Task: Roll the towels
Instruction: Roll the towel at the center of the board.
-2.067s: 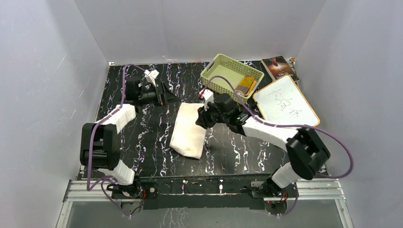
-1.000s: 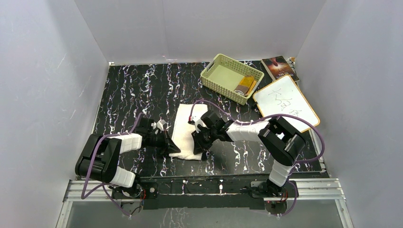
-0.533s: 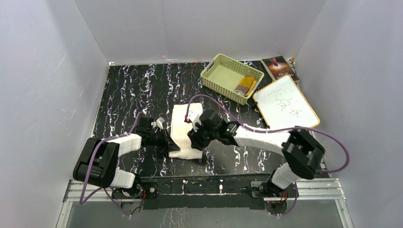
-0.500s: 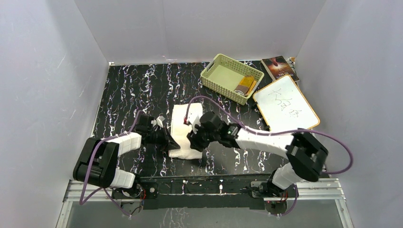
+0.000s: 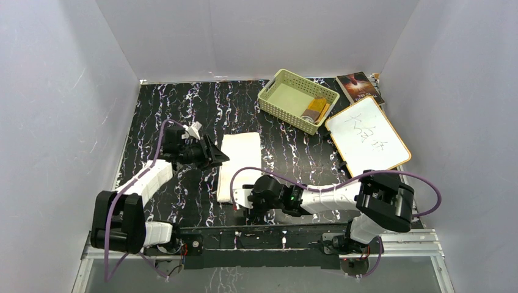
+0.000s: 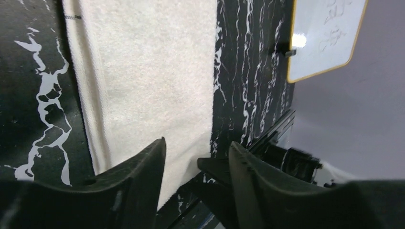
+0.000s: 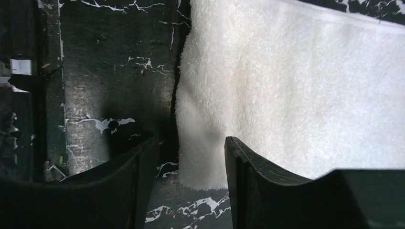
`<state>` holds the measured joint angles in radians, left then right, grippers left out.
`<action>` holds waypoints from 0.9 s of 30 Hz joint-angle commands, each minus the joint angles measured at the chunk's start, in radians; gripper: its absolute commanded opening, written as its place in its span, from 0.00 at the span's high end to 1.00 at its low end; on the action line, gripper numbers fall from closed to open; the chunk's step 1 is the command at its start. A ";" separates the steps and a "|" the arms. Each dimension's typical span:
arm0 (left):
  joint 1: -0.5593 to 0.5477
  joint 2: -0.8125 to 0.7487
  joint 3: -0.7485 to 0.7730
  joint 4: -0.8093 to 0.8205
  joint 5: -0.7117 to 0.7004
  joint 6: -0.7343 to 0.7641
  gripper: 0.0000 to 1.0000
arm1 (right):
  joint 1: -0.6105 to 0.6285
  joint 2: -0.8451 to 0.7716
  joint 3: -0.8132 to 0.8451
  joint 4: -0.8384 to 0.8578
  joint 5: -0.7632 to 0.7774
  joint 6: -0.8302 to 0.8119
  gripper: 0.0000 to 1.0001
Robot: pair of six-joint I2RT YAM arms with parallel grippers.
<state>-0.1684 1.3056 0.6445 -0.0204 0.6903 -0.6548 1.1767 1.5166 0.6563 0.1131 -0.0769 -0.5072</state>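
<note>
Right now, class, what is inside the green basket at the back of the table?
A yellow-brown towel lies bunched at the right end of the basket; the rest of its floor shows bare. Anything under the towel is covered.

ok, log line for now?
towel: flat, unrolled | left gripper: open, at left edge | right gripper: open, at near end

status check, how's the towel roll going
Left gripper open, at left edge of white towel. Right gripper open at its near end. Towel flat, unrolled; yellow towel in basket. Nothing lying on it.
</note>
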 commanded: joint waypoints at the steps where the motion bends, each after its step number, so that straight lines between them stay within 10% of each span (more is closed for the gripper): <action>1: 0.045 -0.084 0.046 -0.116 -0.014 0.066 0.41 | 0.015 0.023 0.012 0.137 0.040 -0.110 0.49; 10: 0.128 -0.149 0.041 -0.190 0.013 0.125 0.15 | 0.018 0.116 0.061 0.102 0.053 -0.133 0.61; 16: 0.170 -0.162 0.096 -0.303 0.057 0.212 0.12 | 0.018 0.119 0.115 0.017 0.052 -0.067 1.00; 27: 0.184 -0.166 0.134 -0.309 0.244 0.311 0.02 | -0.250 0.143 0.350 -0.234 -0.460 0.326 1.00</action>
<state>0.0113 1.1721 0.7460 -0.3138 0.8215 -0.3908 1.0714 1.6115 0.8722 -0.0402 -0.2634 -0.3824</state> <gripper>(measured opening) 0.981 0.032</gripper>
